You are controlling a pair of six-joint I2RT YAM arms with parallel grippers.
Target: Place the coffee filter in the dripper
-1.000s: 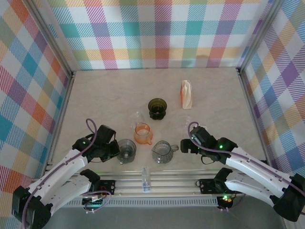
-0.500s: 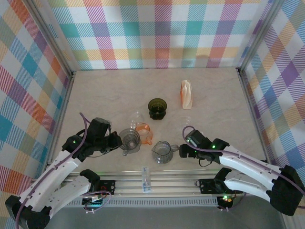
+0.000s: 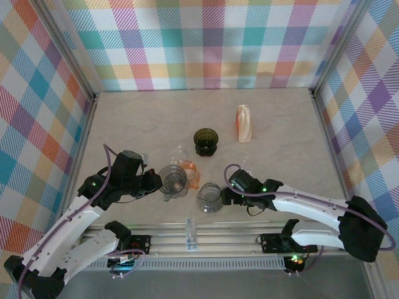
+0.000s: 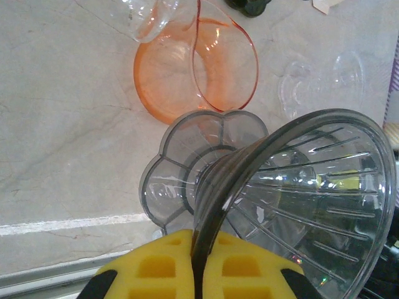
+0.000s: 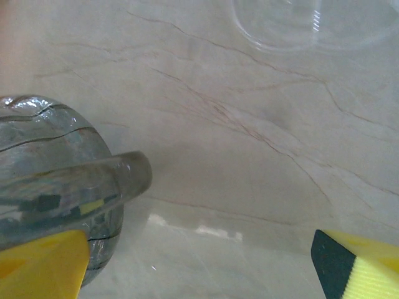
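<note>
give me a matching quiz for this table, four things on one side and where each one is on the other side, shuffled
Things:
1. grey dripper
2. dark green dripper
3. coffee filter
4. glass jug

Places:
a. back right of the table
b. rim pinched in the shut left tool
c. right beside the open right tool
d. middle of the table, behind the orange jug

Pairs: 1-b, 2-d, 3-a, 4-c

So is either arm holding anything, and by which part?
The left gripper pinches the grey dripper by its rim. The right gripper is open, holding nothing.
</note>
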